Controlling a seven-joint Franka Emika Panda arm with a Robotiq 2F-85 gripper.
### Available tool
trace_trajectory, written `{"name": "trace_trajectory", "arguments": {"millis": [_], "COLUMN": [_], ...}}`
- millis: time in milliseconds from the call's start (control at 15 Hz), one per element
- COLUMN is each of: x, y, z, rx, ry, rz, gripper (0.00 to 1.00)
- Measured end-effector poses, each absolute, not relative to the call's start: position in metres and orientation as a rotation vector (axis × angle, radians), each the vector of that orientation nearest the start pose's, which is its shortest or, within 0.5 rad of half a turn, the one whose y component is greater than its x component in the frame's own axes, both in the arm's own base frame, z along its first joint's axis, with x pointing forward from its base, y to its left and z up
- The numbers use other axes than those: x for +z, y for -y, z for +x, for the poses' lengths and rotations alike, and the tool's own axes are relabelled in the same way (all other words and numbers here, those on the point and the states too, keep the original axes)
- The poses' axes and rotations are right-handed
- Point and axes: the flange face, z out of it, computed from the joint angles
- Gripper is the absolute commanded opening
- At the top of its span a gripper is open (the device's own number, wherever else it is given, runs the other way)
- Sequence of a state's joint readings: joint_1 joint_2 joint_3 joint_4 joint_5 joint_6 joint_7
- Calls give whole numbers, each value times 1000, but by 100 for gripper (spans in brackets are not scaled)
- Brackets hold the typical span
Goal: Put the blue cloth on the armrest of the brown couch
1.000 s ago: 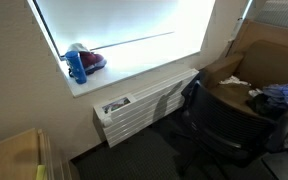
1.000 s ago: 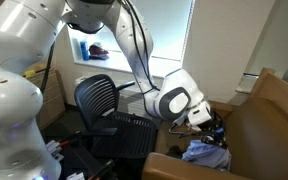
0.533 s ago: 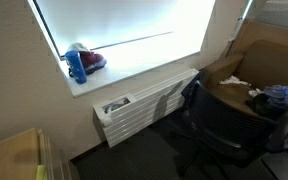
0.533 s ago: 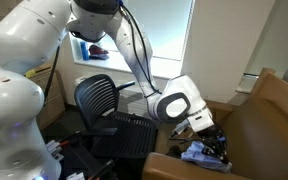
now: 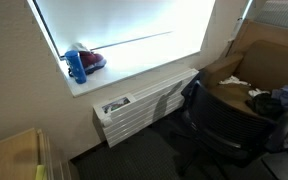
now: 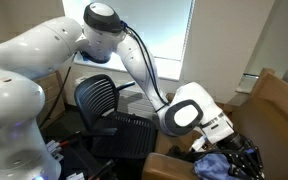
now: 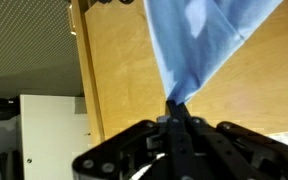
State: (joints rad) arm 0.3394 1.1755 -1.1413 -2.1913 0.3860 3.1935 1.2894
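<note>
End effector pinches blue cloth at a bunched corner; fabric looks light, limp, non-fragile, so firm grip on a gathered fold prob holds.

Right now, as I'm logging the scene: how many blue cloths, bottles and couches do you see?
cloth: 1, pinched in the gripper
bottle: 1
couch: 1
total: 3

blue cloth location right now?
Wrist view: the cloth is pinched by the gripper, with the brown couch behind. In an exterior view it shows low right, beside the gripper.
</note>
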Motion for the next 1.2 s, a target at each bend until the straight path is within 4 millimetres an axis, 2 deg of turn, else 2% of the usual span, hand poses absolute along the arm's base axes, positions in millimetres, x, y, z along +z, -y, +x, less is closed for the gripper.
{"name": "trace_trajectory", "arguments": {"millis": [133, 267, 400, 667, 800, 933, 1200], "x": [207, 196, 171, 102, 75, 54, 31], "y": [428, 425, 417, 399, 394, 393, 394], "z": [405, 406, 406, 404, 405, 407, 420], "rx": [971, 943, 871, 650, 555, 480, 387], "ry": [1873, 1869, 1865, 1834, 1812, 1787, 1745], "rz": [1312, 1327, 1357, 1408, 1410, 1402, 1384], "gripper": [0, 0, 0, 0, 0, 0, 0]}}
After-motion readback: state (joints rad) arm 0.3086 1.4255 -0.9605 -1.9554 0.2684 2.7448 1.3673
